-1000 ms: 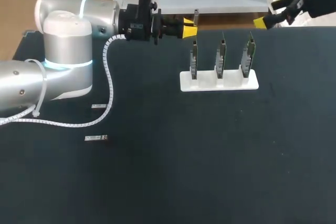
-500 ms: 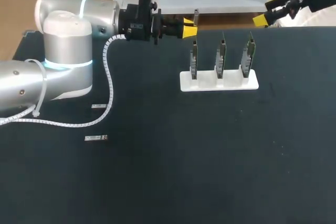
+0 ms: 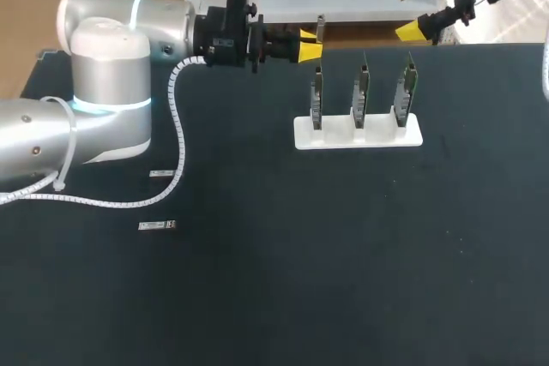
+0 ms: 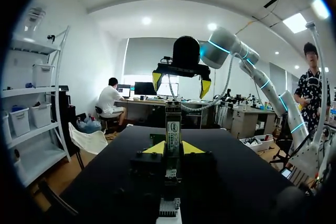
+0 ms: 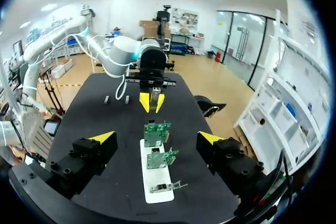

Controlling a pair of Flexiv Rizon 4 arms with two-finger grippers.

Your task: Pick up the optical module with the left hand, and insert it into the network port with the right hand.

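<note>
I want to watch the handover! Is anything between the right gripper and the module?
Nothing visible. In the left wrist view, only open air lies between the optical module, held in the left gripper, and the open right gripper. The boards in the white stand sit lower.

Left arm: yours lay level along the far side.
Left gripper (image 3: pixel 310 45): your fingers pinched the optical module (image 4: pixel 173 121).
Right gripper (image 3: pixel 412 9): yours hung far right, fingers wide apart.
</note>
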